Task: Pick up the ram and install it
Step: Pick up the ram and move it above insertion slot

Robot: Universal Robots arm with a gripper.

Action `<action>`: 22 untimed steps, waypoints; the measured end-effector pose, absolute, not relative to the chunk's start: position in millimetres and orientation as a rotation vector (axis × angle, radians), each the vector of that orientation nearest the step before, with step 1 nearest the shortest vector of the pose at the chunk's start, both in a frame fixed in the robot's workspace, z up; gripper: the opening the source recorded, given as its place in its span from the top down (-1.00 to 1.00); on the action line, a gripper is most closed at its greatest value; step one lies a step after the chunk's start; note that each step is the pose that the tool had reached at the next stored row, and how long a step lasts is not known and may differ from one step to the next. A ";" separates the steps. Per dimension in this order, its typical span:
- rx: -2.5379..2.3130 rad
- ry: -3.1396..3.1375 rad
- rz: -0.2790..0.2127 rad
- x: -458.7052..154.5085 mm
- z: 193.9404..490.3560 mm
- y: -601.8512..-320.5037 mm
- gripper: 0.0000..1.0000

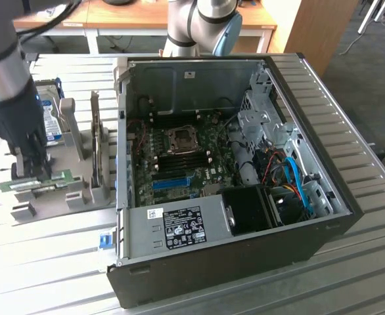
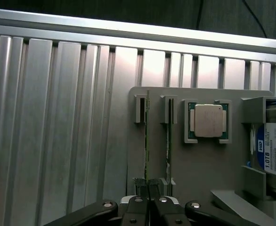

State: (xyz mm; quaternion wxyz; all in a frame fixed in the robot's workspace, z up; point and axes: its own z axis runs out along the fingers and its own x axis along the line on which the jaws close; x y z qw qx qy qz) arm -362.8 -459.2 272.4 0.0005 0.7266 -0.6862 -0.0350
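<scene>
The ram (image 2: pixel 146 136) is held on edge just above the grey holder (image 2: pixel 199 165), just beside a second green stick (image 2: pixel 167 136) and near a processor (image 2: pixel 208 120) and a hard drive (image 2: pixel 274 150). The gripper (image 2: pixel 150 189) has its fingers pressed together, pinching the ram near its middle. The open computer case (image 1: pixel 245 262) sits beside the holder, to the exterior view's right.

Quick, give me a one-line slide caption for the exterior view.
The hand closed on the ram just above its grey holder, beside the open computer case.
</scene>
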 end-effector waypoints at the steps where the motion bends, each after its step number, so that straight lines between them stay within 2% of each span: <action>1: 2.282 -2.155 -0.110 -362.8 276.3 -459.2 0.76; 22: 2.282 -2.155 -0.110 -362.8 355.2 -459.2 0.76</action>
